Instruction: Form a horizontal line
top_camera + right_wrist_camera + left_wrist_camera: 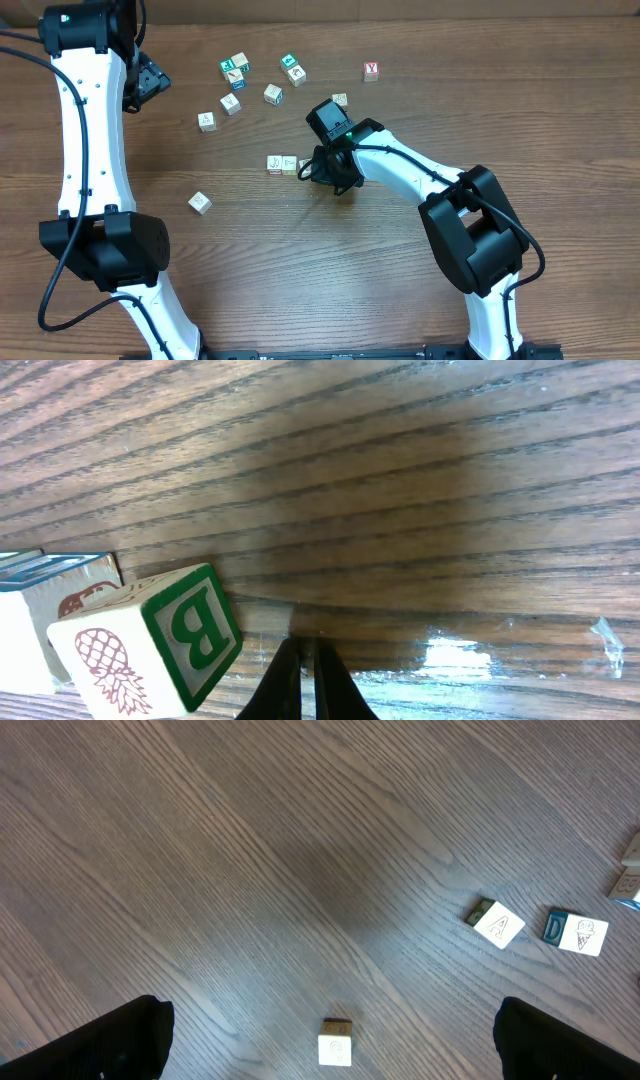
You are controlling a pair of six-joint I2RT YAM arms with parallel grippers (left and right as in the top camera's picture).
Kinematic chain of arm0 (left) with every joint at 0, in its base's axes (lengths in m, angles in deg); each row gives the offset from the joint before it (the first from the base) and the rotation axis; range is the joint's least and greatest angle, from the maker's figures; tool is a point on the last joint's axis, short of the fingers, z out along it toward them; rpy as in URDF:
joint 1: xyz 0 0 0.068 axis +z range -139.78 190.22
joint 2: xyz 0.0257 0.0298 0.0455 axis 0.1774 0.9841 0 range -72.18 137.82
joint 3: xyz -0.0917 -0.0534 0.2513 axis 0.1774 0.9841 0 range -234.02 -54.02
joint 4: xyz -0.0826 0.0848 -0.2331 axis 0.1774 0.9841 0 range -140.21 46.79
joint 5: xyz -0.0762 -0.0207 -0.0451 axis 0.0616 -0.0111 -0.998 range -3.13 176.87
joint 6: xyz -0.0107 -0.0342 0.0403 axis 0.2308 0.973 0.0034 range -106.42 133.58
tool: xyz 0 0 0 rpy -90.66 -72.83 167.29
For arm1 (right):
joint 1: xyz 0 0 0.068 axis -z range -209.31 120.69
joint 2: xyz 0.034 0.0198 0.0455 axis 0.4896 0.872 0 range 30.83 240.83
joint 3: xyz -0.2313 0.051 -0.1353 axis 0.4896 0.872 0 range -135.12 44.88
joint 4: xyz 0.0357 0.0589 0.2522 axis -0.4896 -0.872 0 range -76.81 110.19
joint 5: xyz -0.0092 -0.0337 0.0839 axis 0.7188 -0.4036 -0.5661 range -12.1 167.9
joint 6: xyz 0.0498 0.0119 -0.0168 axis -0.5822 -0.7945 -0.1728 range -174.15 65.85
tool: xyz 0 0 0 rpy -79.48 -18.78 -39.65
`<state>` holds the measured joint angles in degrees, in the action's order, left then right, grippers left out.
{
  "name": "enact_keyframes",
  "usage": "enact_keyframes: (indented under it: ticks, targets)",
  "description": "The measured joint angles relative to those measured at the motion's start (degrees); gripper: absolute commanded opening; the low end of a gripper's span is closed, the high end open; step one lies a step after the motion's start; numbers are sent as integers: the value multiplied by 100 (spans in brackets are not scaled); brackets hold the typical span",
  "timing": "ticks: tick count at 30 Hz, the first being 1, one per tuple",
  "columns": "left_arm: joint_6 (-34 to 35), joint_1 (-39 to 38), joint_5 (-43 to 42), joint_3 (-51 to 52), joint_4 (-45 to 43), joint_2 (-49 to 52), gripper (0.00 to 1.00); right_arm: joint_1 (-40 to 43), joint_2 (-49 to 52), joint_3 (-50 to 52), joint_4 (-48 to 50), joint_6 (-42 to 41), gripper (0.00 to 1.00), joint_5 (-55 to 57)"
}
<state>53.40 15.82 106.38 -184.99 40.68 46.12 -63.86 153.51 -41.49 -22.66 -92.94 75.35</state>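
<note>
Sitting mid-scene: short row of pale cubes (282, 164), side by side, touching. Right pincer (305, 678) clenched on nothing, tips low over table (400, 300), just beside end cube (150, 645) with green B. Left pincer (150, 80) spread wide, empty, well apart. Loose cubes (231, 103) scattered behind.

The wooden table (300, 270) is dark brown with a strong grain running left to right. Near its middle lies a short row (282, 164) of pale cubes touching side to side. Two show plainly, and there is perhaps a third at the right end, half hidden from above. A lone cube (200, 202) sits nearer and to the left, well apart. Farther back the rest lie scattered: a teal-faced cluster (235, 70) at the far left, a pale pair (219, 112) just nearer than it, a single tilted cube (273, 94), a teal-topped pair (293, 69), and a red-Y cube (371, 70) far right.
</note>
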Motion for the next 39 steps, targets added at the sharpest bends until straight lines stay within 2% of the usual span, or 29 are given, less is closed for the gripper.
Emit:
enact_keyframes:
  ticks: [14, 39]
  targets:
    - [0, 0, 0, 0, 0, 0, 100, 0, 0, -63, -136, 647, 4, 2]
    - [-2, 0, 0, 0, 0, 0, 100, -332, 2, -63, 258, 737, 4, 157]
